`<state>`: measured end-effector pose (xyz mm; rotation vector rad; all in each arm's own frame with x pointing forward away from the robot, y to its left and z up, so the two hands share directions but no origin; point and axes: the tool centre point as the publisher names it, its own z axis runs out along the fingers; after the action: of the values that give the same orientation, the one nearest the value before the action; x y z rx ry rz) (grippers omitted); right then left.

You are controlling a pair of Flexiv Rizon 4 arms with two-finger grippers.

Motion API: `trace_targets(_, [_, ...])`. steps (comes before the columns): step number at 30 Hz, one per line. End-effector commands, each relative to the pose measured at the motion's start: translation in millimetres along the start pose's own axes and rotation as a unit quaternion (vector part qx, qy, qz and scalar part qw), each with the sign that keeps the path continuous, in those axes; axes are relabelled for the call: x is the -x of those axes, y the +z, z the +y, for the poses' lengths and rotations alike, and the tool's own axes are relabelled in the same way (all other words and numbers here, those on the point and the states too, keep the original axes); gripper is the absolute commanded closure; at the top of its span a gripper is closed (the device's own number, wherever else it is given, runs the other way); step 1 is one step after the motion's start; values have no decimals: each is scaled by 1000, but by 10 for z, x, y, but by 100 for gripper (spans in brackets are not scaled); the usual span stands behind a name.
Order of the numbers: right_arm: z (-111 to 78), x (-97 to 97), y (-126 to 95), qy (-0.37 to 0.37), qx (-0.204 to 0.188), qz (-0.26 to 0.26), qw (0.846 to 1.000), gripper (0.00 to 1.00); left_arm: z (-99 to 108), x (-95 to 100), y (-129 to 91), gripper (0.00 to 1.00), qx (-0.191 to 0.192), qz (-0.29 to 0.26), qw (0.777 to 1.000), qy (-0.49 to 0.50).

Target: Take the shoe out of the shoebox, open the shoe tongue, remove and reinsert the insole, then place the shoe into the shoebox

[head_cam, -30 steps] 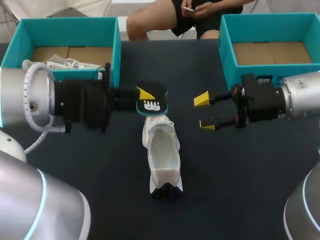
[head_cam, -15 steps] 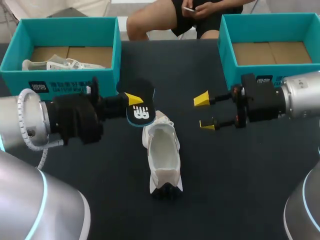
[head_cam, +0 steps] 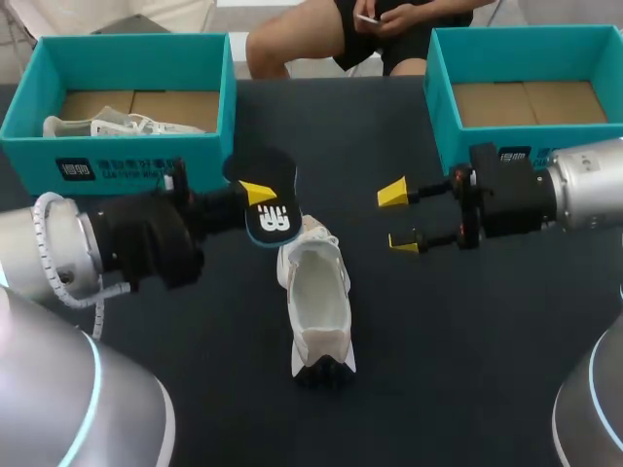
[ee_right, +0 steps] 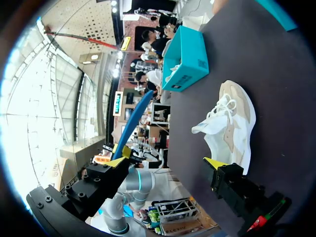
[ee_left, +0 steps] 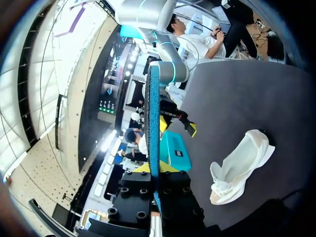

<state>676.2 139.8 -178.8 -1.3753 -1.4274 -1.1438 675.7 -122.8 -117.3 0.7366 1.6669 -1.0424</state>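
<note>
at the upper left of the head view stands the left shoebox (head_cam: 117, 58), teal, open at the top, with a second shoe (head_cam: 107, 125), pale, lying inside along its front wall; just below it my left arm comes in from the left edge, and the left gripper (head_cam: 255, 195) is clenched on the insole (head_cam: 271, 202), a dark piece with a blue edge and a white mark, held up off the dark table (head_cam: 467, 341) with its lower end just above the toe of the shoe; in the left wrist view the insole stands edge-on between the two fingers, pressed from both sides; the shoe (head_cam: 316, 297), white, lies on the table in the middle of the frame, out of both boxes, its toe toward the far side, its heel toward the lower edge and its mouth wide open; to the right of the shoe, well apart from it, hangs the right gripper (head_cam: 397, 219), fingers spread with only air between the yellow tips; its arm comes in from the right edge; at the upper right stands the right shoebox (head_cam: 526, 58), teal, its brown floor showing.
</note>
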Motion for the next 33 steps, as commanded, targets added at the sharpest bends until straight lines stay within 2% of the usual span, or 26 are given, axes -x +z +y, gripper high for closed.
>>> trace_targets(1, [-7,0,19,0,2,0,1000,0,-19,-11,-5,100,2,-1,1000,0])
trace_targets(3, [-7,0,19,0,2,0,1000,0,19,-25,-38,100,-28,21,999,-7])
trace_targets(6, [-7,0,19,0,2,0,1000,0,82,-32,-114,100,-61,70,995,30])
trace_targets(11, [-7,0,19,0,2,0,1000,0,205,-19,-207,100,-75,113,987,87])
trace_targets(18, [-7,0,19,0,2,0,1000,0,358,37,-224,100,-88,87,985,122])
trace_targets(26, [-7,0,19,0,2,0,1000,0,460,-6,-140,100,-97,63,983,146])
trace_targets(28, [-7,0,19,0,2,0,1000,0,527,-28,-125,100,-89,60,986,129])
trace_targets(33, [-7,0,19,0,2,0,1000,0,527,-28,-125,100,-89,60,986,129])
